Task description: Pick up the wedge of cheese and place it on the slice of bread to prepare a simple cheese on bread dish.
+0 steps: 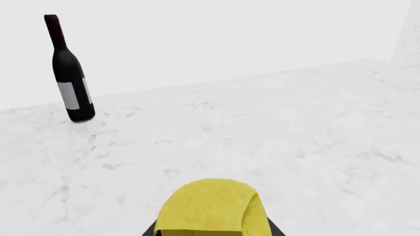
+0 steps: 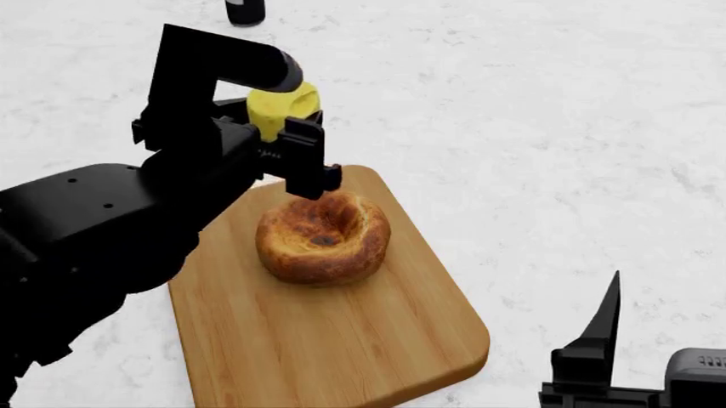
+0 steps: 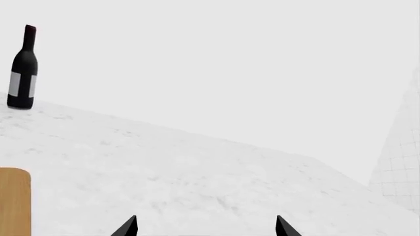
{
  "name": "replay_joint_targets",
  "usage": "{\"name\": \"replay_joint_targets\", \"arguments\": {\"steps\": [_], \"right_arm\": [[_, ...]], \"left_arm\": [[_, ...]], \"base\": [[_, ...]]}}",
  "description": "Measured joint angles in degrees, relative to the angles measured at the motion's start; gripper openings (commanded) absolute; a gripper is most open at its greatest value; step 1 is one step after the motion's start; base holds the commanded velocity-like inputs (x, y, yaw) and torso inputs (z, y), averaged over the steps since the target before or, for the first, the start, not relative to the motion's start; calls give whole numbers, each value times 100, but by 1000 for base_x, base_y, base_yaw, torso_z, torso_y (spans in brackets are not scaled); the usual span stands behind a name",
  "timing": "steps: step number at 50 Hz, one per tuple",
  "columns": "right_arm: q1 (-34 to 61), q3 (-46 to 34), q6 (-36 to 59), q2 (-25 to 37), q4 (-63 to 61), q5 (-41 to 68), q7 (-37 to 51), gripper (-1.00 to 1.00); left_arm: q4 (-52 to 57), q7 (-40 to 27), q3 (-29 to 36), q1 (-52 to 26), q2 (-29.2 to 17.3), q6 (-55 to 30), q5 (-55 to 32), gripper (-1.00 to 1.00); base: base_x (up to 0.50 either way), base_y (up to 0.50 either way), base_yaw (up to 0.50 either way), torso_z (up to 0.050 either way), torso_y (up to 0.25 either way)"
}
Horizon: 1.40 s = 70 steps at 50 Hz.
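My left gripper (image 2: 286,140) is shut on the wedge of cheese (image 2: 280,107), a bright-yellow lump, and holds it above the far edge of the wooden cutting board (image 2: 329,340), just beyond the slice of bread (image 2: 323,236). The bread is a round golden-brown bun with a dark hollow centre, lying on the board. In the left wrist view the cheese (image 1: 211,207) fills the space between the jaws. My right gripper (image 3: 205,227) is open and empty, low at the near right of the table; one of its fingers (image 2: 598,331) shows in the head view.
A dark wine bottle (image 1: 68,73) with a white label stands on the white marble table at the far side; it also shows in the right wrist view (image 3: 22,71) and its base in the head view (image 2: 244,11). A corner of the board (image 3: 15,201) shows in the right wrist view.
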Motion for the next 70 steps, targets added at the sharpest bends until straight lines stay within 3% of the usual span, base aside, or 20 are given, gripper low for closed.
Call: {"name": "replay_joint_targets", "arguments": {"steps": [15,29,70], "right_arm": [[17,-24,30,30,21,18,16,100],[37,-38,101,47,46,42,38,100],[-10,-153,61,108,90,26,120,100]], "left_arm": [[-1644,574,271,-433,548,755,353,-100],[-2889,743,1144,-822,788,1552,-198,-100],[-3547,692,2193,-558,829,2315,-1351,-100]], "base": [[0,0,0,0,0],[0,0,0,0,0],[0,0,0,0,0]]}}
